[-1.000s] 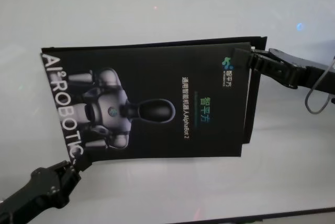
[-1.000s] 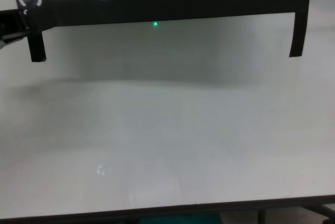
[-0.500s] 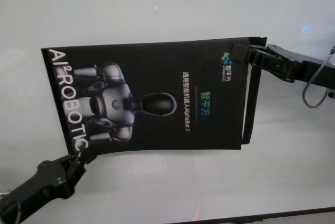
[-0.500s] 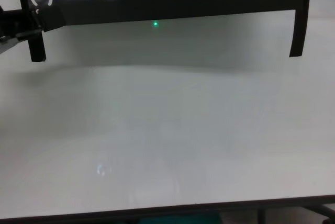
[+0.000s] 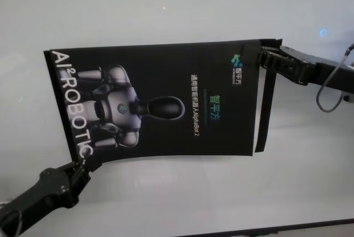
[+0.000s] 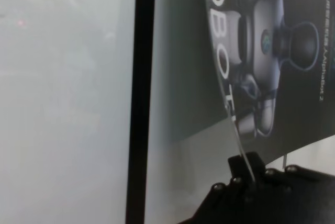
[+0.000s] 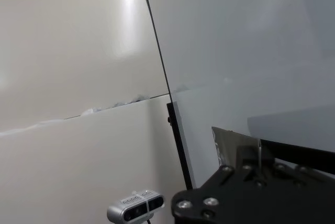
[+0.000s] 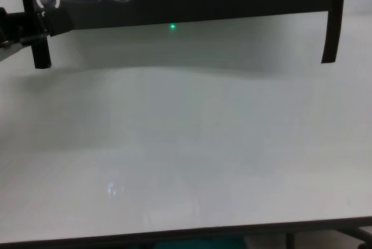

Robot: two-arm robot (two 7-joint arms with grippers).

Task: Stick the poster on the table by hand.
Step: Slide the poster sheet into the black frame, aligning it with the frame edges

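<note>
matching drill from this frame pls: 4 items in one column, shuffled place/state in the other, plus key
Things:
1. poster
2. left claw
3. right claw
4. table

Places/states:
A. plain white surface under everything
B. shut on the poster's near corner by the white letters
C. shut on the poster's far corner by the small logo
D. held up off the surface between both arms

Pairs: 1-D, 2-B, 3-C, 4-A
</note>
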